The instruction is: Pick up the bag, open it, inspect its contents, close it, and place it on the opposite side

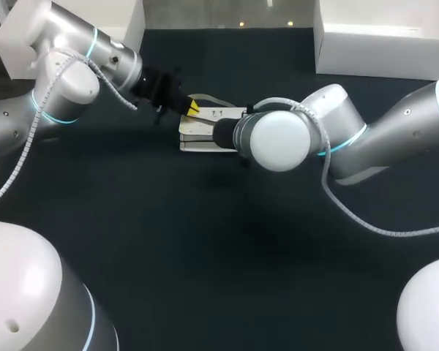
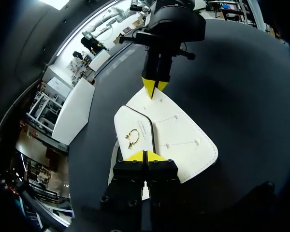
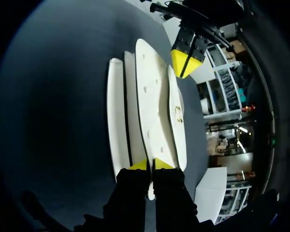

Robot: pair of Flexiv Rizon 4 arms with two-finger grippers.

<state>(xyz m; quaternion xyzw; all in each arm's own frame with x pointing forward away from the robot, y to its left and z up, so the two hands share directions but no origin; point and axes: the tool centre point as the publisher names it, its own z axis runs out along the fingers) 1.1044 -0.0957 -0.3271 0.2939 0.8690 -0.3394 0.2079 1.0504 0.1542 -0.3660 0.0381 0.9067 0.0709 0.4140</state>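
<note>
The white bag (image 1: 201,130) lies flat on the dark counter (image 1: 205,263) in the upper middle of the head view, well clear of the counter's edges. The left hand (image 1: 194,108) comes in from the upper left and sits at the bag's left end with its yellow tips clenched together; whether they pinch the edge cannot be told. The right hand (image 3: 150,165) reaches in from the right, hidden in the head view behind its own wrist. In its wrist view it is clenched on the thin edge of the bag's upper panel, which runs straight ahead between the fingers. A gold ring clasp (image 2: 133,137) sits on the flap, just ahead of the left hand. One white box (image 1: 380,44) stands at the upper right and another (image 1: 128,22) at the upper left. A wide stretch of bare counter fills the lower half of the frame.
</note>
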